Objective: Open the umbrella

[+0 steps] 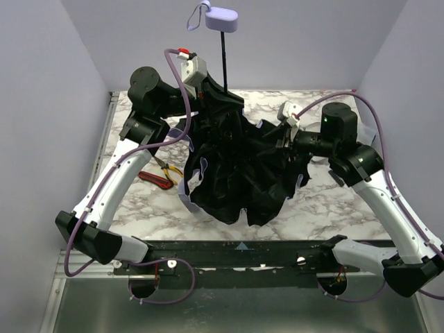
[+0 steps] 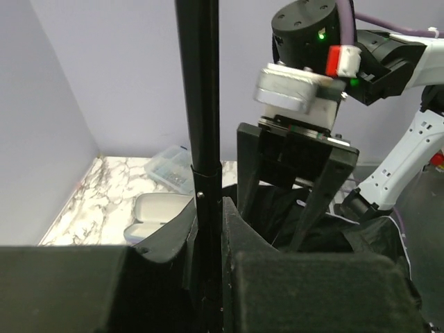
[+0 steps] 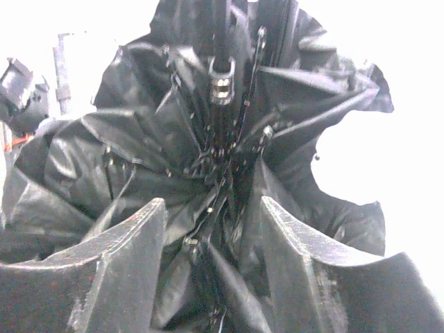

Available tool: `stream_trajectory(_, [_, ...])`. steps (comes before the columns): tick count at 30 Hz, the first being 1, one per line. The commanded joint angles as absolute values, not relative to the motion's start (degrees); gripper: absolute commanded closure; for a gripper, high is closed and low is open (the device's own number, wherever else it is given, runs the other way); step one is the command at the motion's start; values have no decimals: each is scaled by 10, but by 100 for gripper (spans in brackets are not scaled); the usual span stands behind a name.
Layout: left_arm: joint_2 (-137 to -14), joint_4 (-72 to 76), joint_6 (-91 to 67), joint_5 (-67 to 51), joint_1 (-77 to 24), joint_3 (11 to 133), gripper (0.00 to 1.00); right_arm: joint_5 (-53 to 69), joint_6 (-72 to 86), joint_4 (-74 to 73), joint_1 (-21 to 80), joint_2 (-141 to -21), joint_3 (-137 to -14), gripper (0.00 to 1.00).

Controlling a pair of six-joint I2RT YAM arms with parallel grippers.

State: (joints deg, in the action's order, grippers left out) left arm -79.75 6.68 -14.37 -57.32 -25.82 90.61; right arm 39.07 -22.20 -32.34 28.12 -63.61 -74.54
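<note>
Black canopy (image 1: 243,187) sags in loose folds over the middle of the table (image 1: 326,201), its dark inside turned up to the top camera and only slivers of lavender showing at the hem. The umbrella (image 1: 232,149) stands with its shaft (image 1: 223,59) drawn out long and the lavender handle (image 1: 222,19) at the far, high end.

The left claw (image 2: 208,211) is clenched on the shaft just above the fabric; its wrist view shows the black rod filling the narrow slot between the fingers. The right claw (image 3: 211,202) is released, fingers spread and nosed into the heart of the canopy, with ribs and crumpled cloth between them but nothing gripped. Yellow-handled pliers (image 1: 158,177) lie on the table beside the left arm, apart from the work.

I judge the shaft to be extended and the canopy not yet spread, so the step in hand is driving the ribs open. A small metal collar (image 3: 220,87) on the shaft, probably the runner, sits ahead of the right claw. The next move calls for that claw to catch the collar or rib hub and push it along the shaft away from the handle, while the left holds the rod steady.
</note>
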Motion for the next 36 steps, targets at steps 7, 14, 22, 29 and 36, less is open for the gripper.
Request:
stream_trajectory(7, [-785, 100, -157, -593, -273, 927, 100, 446, -63, -124, 297, -709, -734, 71])
stream_trajectory(14, [-776, 110, -184, -603, -275, 923, 100, 309, -111, -92, 307, -733, -705, 75])
stream_trajectory(22, [-754, 119, -215, -636, -271, 913, 100, 80, -148, -77, 306, -739, -657, 82])
stream_trajectory(29, [-755, 76, -193, -604, -267, 926, 100, 108, -153, -113, 300, -733, -650, 69])
stream_trajectory(36, [-771, 75, -193, -569, -266, 924, 100, 295, -73, -185, 301, -670, -749, 61])
